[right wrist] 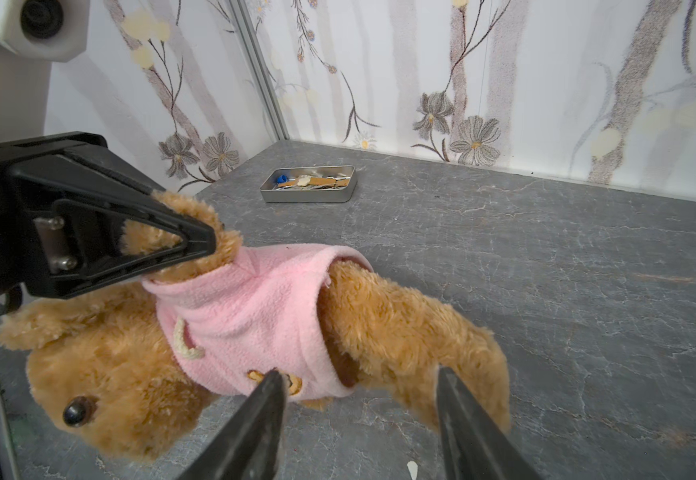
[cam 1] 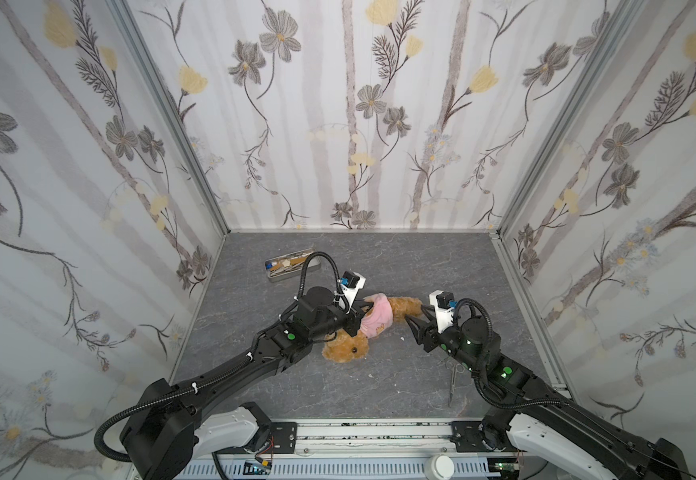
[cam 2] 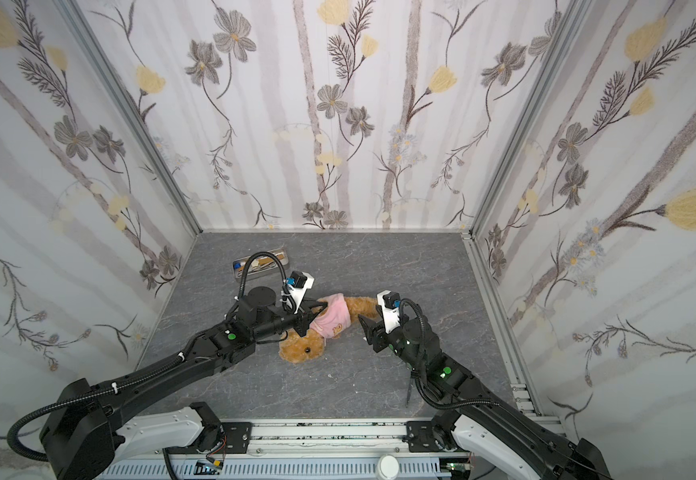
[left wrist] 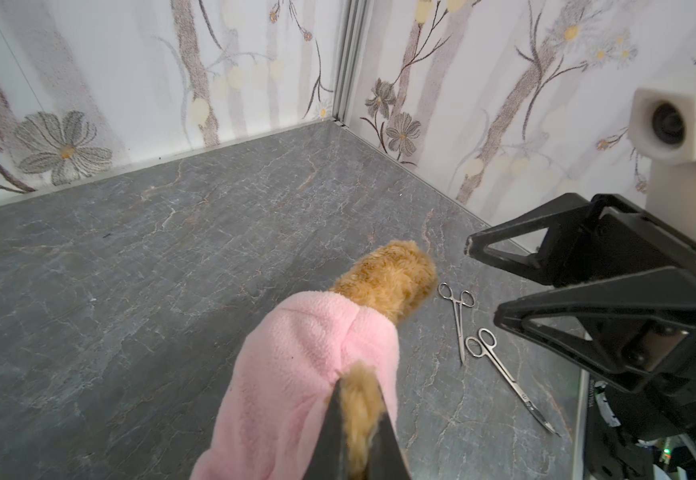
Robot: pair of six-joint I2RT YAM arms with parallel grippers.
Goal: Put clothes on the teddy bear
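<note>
Left tool (left wrist: 359, 390): its two dark fingers are pressed together on a tuft of golden-brown fur, the paw of the teddy bear (cam 1: 346, 349) where it pokes out of a sleeve. Right tool (right wrist: 359, 376): its fingers stand spread and hold nothing. It hovers just beside the bear's legs, pointing toward the shirt's hem.

In both top views the bear hangs in the air in the middle of the frame, just below centre. Its head is toward the lower left and its legs stretch to the right. A pink fleece shirt (right wrist: 246, 307) covers its neck and torso, with a small orange emblem near the hem. The legs are bare.

The grey marbled tabletop (right wrist: 546, 270) carries an open metal tin (cam 1: 292, 264) of small items, to the upper left of the bear. Ring-handled steel instruments (left wrist: 458, 320) lie partly under the right arm.

The dressing looks nearly done, with the step in hand being to seat an arm in its sleeve. Whether the other arm is through cannot be told. The next move likely calls for the right tool to pinch the hem and draw it toward the legs.
</note>
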